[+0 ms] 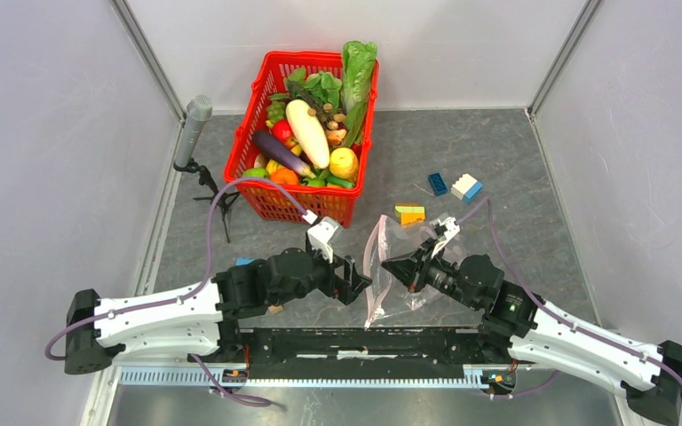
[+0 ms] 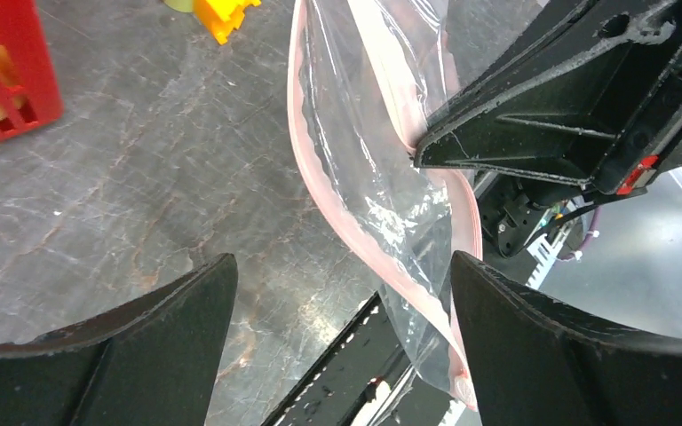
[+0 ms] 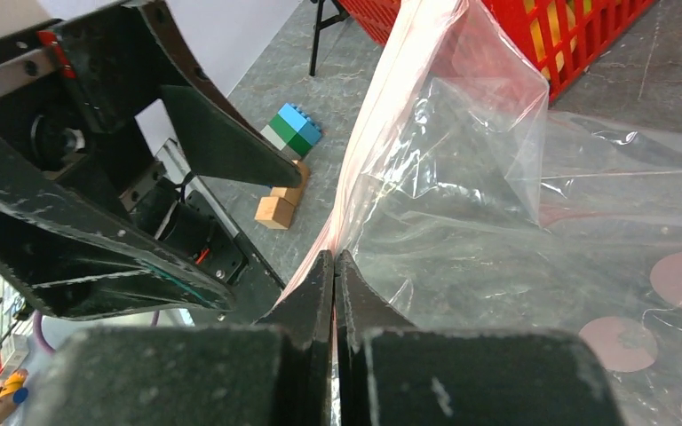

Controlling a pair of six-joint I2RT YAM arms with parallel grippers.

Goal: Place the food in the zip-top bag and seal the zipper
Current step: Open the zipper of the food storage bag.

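The clear zip-top bag [image 1: 382,266] stands on edge between my two grippers, and it also shows in the left wrist view [image 2: 364,142] and the right wrist view [image 3: 497,222]. My right gripper [image 1: 389,266] [image 3: 334,259] is shut on its pink zipper strip [image 3: 382,115]. My left gripper [image 1: 362,282] [image 2: 342,275] is open, with the pink strip [image 2: 320,195] and bag edge between its fingers, close to the right finger [image 2: 551,337]. The food lies in the red basket [image 1: 266,202]: white radish [image 1: 307,131], purple eggplant [image 1: 280,153], yellow fruit [image 1: 344,162], leafy greens [image 1: 357,67].
Coloured blocks lie on the table: blue [image 1: 438,184], white-blue [image 1: 466,186], yellow-orange [image 1: 410,214], and a green-blue stack with wooden cubes [image 3: 289,133] near the left arm. A microphone on a tripod [image 1: 197,124] stands left of the basket. Walls enclose the table.
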